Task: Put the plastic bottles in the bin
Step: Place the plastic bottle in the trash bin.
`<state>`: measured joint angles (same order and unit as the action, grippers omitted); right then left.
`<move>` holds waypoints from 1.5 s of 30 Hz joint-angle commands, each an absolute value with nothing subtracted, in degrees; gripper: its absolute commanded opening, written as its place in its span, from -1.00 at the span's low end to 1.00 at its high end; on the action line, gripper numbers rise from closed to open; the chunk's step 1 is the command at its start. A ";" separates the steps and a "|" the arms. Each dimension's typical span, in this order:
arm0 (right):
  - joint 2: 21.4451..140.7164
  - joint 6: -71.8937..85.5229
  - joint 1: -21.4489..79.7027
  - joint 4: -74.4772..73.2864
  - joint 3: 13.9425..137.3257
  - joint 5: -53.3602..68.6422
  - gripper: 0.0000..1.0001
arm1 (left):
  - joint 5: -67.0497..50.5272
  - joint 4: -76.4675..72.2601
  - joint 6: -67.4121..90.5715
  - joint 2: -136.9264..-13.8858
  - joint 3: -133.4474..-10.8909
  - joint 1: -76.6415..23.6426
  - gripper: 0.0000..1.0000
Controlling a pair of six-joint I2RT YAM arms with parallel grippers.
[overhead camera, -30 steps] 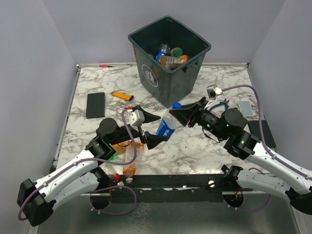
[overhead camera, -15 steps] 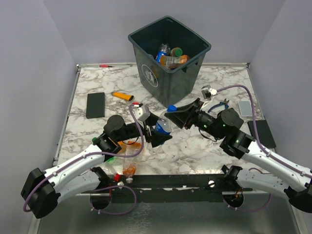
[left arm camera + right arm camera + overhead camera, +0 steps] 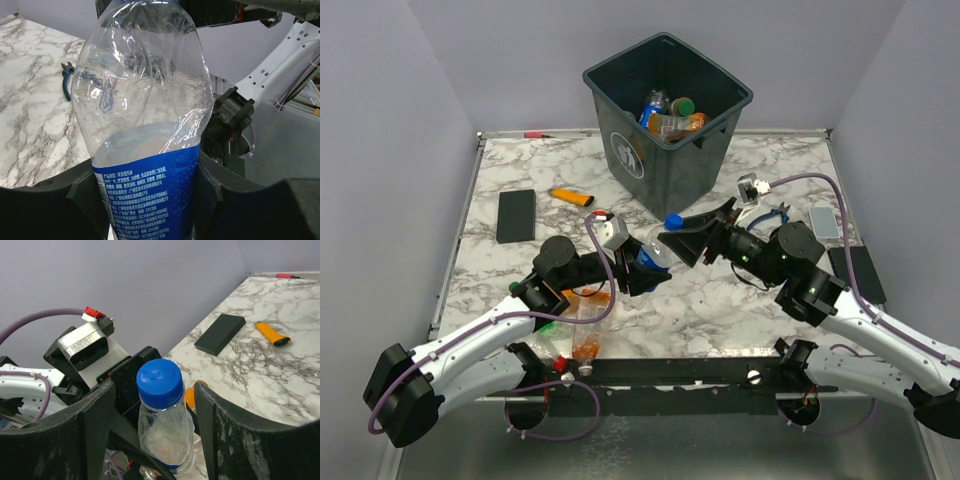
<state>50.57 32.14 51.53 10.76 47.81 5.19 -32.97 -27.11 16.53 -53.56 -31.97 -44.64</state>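
Handover of bottle [image 3: 655, 258] in front of bin [image 3: 650, 160].
Now left gripper [image 3: 644, 266] clamped on bottle; right gripper [image 3: 678, 240] just spread apart around cap [image 3: 160, 380]. Right can bin it.

held bottle [image 3: 650, 257]: clear, crumpled, blue label, blue cap; tilted, mid-air, just in front of the bin
bin [image 3: 638, 160]: dark green-grey, upright, far centre
binned bottles [image 3: 672, 115]: several, orange and clear, piled inside
loose bottles [image 3: 585, 322]: orange and clear, lying near-left
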 commanded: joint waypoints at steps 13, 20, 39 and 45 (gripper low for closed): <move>53.78 32.80 51.59 9.65 52.13 -1.43 -0.29 | -33.80 -28.65 15.95 -53.22 -30.94 -44.82 -0.22; 54.52 32.34 51.59 6.68 54.13 -0.38 -0.99 | -30.94 -28.65 15.96 -51.00 -30.21 -44.88 0.91; 60.81 1.84 51.59 1.83 91.88 -19.25 -0.99 | -0.55 -28.42 12.69 -35.13 -25.24 -44.83 0.98; 68.45 -11.33 51.48 16.26 96.11 -27.97 -0.99 | 5.78 -27.70 10.92 -33.60 -24.42 -44.84 0.98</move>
